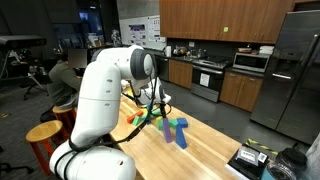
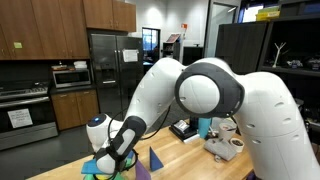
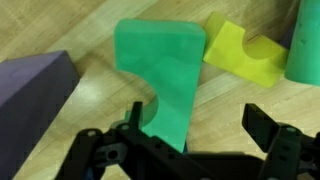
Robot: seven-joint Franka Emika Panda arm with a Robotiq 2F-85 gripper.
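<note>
In the wrist view my gripper (image 3: 200,132) stands open just above the wooden table (image 3: 230,110). A green foam block (image 3: 165,70) with an arched cut-out lies under it, its lower end close to the left finger (image 3: 135,122) and apart from the right finger (image 3: 270,130). Nothing is held. A purple block (image 3: 35,90) lies to the left, a yellow notched block (image 3: 245,55) to the upper right, and a green round piece (image 3: 305,40) at the right edge. In both exterior views the gripper (image 1: 155,105) (image 2: 115,158) hangs low over the cluster of blocks.
A blue block (image 1: 178,131) and an orange piece (image 1: 135,118) lie in the cluster on the long wooden table (image 1: 210,145). A dark box (image 1: 250,160) sits at the table's near end. Stools (image 1: 45,135) stand beside the robot base. Kitchen cabinets and a fridge (image 1: 295,70) lie behind.
</note>
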